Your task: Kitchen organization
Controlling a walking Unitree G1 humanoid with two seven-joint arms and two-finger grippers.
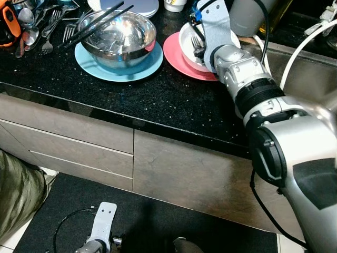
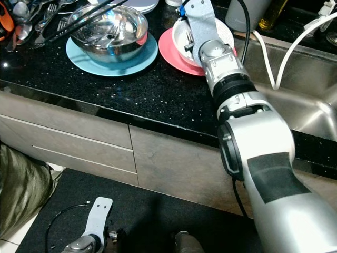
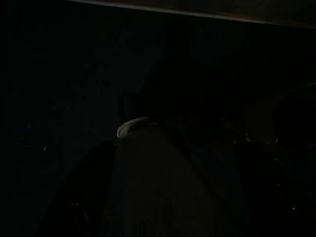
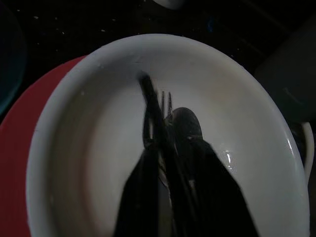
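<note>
A white bowl (image 1: pixel 185 32) sits on a pink plate (image 1: pixel 176 57) on the black counter, beside the sink. Inside the bowl (image 4: pixel 84 148) lie a fork (image 4: pixel 166 101) and a spoon (image 4: pixel 187 123). My right gripper (image 4: pixel 163 136) reaches down into the bowl, its black fingers (image 4: pixel 140 197) drawn together around a thin black utensil. To the left, a steel bowl (image 1: pixel 118 37) with black chopsticks (image 1: pixel 100 21) across it rests on a blue plate (image 1: pixel 95 66). My left arm (image 1: pixel 101 224) hangs idle low in front of the cabinets.
Loose cutlery (image 1: pixel 37 29) and an orange object (image 1: pixel 9 21) lie at the counter's far left. The steel sink (image 2: pixel 295 89) is on the right, with a white cable (image 2: pixel 279 58) over it. Grey drawers (image 1: pixel 79 132) are below; a green cloth (image 1: pixel 18 190) is lower left.
</note>
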